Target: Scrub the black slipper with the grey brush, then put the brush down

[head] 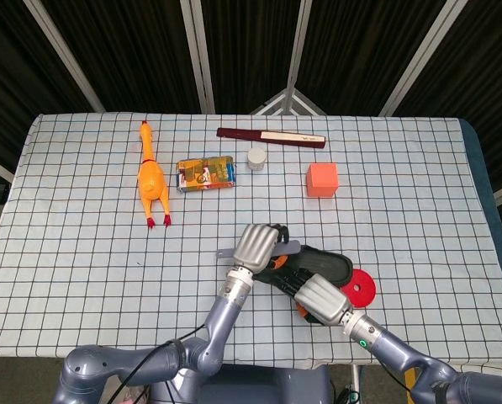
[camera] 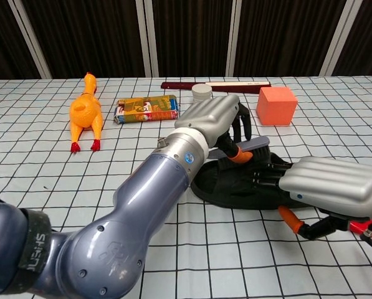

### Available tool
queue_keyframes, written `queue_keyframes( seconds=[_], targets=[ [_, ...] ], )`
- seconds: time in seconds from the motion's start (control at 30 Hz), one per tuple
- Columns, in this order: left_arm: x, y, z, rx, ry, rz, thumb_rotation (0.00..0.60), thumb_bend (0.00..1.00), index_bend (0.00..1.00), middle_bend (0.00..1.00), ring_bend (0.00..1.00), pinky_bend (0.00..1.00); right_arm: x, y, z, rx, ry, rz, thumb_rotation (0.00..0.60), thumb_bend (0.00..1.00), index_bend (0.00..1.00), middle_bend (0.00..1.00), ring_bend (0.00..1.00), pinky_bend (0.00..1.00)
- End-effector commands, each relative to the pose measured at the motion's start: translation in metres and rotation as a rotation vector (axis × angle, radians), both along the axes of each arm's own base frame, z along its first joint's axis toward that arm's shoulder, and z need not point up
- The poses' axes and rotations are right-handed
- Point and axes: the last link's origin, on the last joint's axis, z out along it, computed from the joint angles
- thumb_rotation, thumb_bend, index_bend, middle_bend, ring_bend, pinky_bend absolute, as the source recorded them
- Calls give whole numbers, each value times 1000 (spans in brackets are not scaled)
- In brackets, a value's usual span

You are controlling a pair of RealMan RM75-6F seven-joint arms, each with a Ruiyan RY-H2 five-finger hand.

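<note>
Slipper (head: 322,266) lies near the table's (head: 82,252) front edge, just beside a red disc (head: 357,287). Its long axis runs left to right, tilting slightly toward the front on the right; which end is the toe I cannot tell. The left hand (head: 257,244) grips the brush (camera: 251,147) and holds it over the slipper, so scrubbing seems under way. The right hand (camera: 332,184) presses the slipper's near side, fingers (camera: 260,177) laid flat on it. Setting the brush down remains.
</note>
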Motion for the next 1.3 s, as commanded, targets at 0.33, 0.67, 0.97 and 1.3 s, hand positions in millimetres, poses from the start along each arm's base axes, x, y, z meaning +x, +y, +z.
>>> queue_keyframes(
  seconds=[0.33,0.67,0.97,1.3],
  targets=[
    [-11,-3,8,-11,66,13,600,497,486,634,554,598,4,2,-3,5,-3,8,524,847,0,96,37,189],
    [-13,-4,14,-20,92,22,600,500,486,634,554,598,6,4,-5,7,0,16,524,847,0,96,37,189],
    [2,-2,3,-42,67,8,600,500,486,634,554,598,5,4,-6,11,5,13,524,847,0,96,37,189],
    [8,-6,-3,-32,55,-21,600,500,487,634,554,598,7,6,-6,10,7,21,524,847,0,96,37,189]
  ],
)
